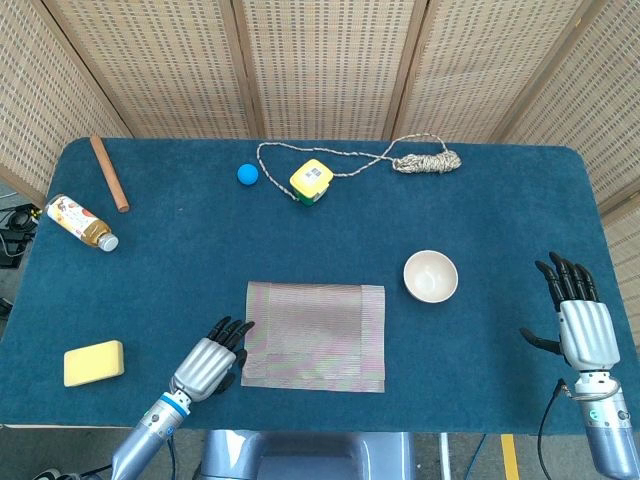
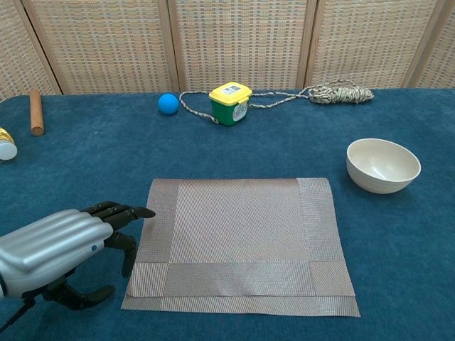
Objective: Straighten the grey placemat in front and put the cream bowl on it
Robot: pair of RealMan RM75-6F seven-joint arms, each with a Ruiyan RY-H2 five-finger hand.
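The grey placemat (image 1: pixel 315 335) (image 2: pixel 239 241) lies flat on the blue table near the front edge, nearly square to it. To its right, off the mat, stands the cream bowl (image 1: pixel 430 276) (image 2: pixel 382 165), upright and empty. My left hand (image 1: pixel 208 362) (image 2: pixel 60 245) rests at the mat's front left corner, fingers spread, its fingertips reaching the mat's left edge, holding nothing. My right hand (image 1: pixel 580 325) is open with fingers extended, far right of the bowl; the chest view does not show it.
At the back are a blue ball (image 1: pixel 247 174), a yellow-lidded green box (image 1: pixel 310 181) and a coiled rope (image 1: pixel 428 160). A wooden stick (image 1: pixel 109 173) and a bottle (image 1: pixel 80 221) lie far left; a yellow sponge (image 1: pixel 93 362) sits front left.
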